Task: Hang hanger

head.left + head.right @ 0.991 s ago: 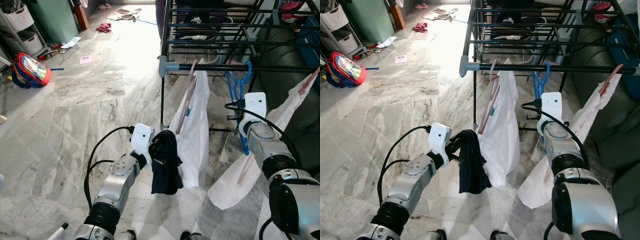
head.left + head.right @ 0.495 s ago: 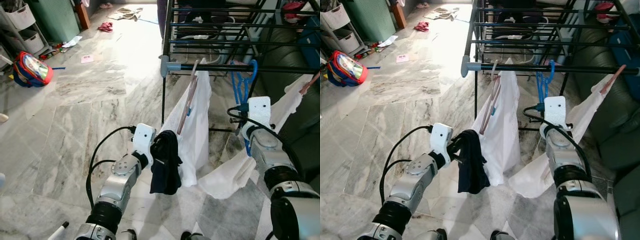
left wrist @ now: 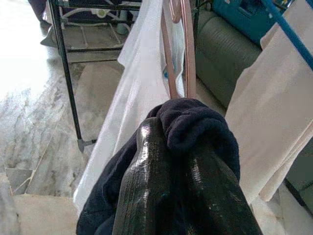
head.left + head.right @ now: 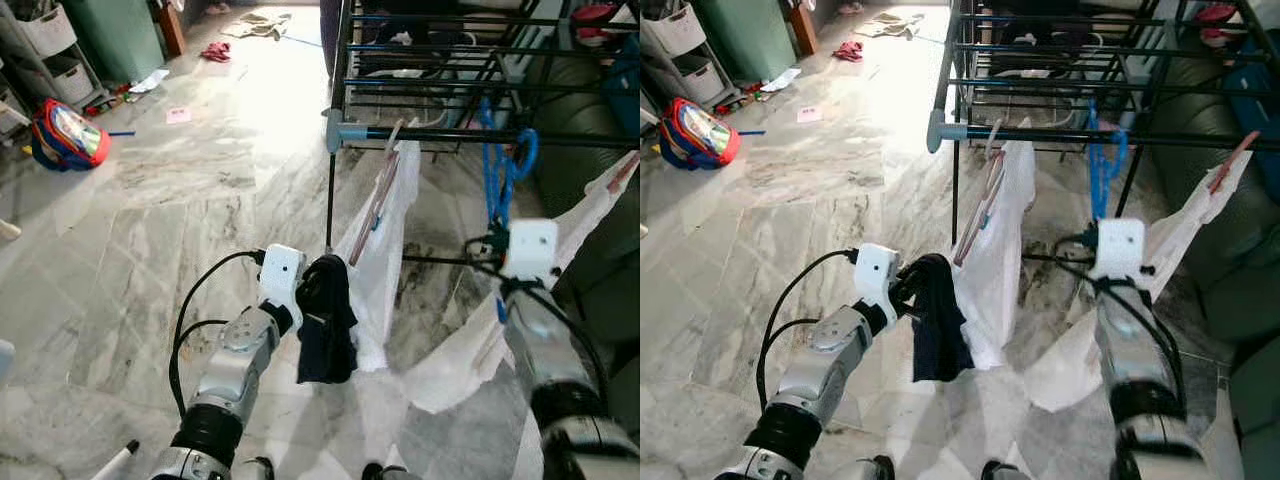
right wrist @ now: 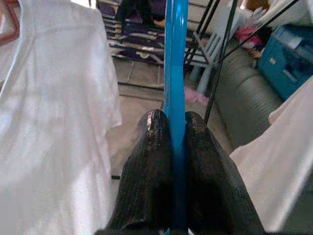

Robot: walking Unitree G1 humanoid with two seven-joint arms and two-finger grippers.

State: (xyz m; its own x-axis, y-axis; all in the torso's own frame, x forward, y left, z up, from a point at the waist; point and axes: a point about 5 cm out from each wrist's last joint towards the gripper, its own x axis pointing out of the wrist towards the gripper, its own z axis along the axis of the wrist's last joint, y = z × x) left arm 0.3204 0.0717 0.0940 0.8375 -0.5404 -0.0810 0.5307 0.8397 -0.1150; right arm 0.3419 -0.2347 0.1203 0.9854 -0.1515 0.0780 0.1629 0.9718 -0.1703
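Note:
A blue hanger (image 4: 503,168) is held off the front rail (image 4: 440,134) of the black drying rack, its hook free at rail height. My right gripper (image 5: 175,139) is shut on the hanger's lower part, reaching up from below. My left gripper (image 3: 168,137) is shut on a dark navy garment (image 4: 324,322), which droops from it, held low in front of a white shirt (image 4: 390,235) on a pink hanger (image 4: 378,195).
A second white garment (image 4: 592,215) hangs on the rail's right end and trails down by my right arm. A dark sofa (image 4: 600,120) stands behind the rack. On the marble floor to the left lie a colourful backpack (image 4: 65,133) and scattered clothes (image 4: 250,24).
My right arm has drawn back from the rail with the blue hanger, and the white garment beneath it has swung outward. The left arm with the dark garment has barely moved.

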